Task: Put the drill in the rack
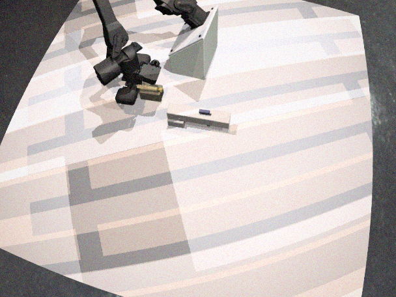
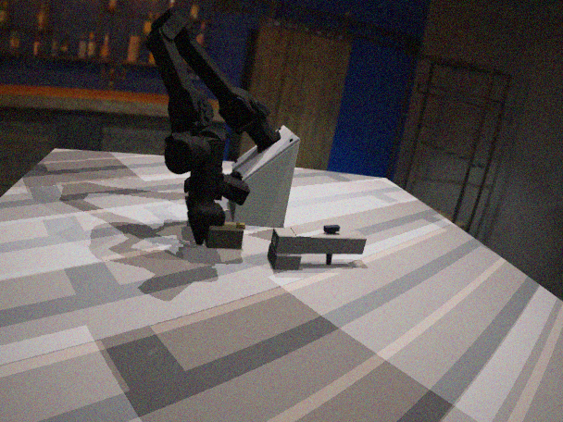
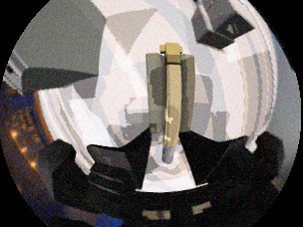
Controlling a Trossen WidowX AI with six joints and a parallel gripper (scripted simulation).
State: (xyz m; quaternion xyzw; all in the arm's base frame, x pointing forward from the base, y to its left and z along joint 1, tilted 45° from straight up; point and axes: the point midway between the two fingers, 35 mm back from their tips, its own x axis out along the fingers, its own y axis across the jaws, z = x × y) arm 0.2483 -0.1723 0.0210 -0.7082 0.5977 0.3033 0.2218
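Observation:
The tan drill (image 1: 150,87) lies flat along the top of the small olive rack (image 1: 151,94), left of the pale block. In the exterior view the drill (image 2: 232,226) rests on the rack (image 2: 225,237). In the wrist view the drill (image 3: 171,92) runs straight away from me in the rack's groove (image 3: 154,89). My gripper (image 1: 134,88) stands at the rack's left end, fingers open, with the drill's near end between them (image 3: 166,156). The pale block (image 1: 198,118) carries the dark blue key (image 1: 204,111) on top; the key's stem (image 2: 329,258) shows under the block (image 2: 317,242).
A grey wedge-shaped stand (image 1: 195,49) holds the arm's base behind the rack; it also shows in the exterior view (image 2: 266,185). The table's edges run along the left and right of the top view.

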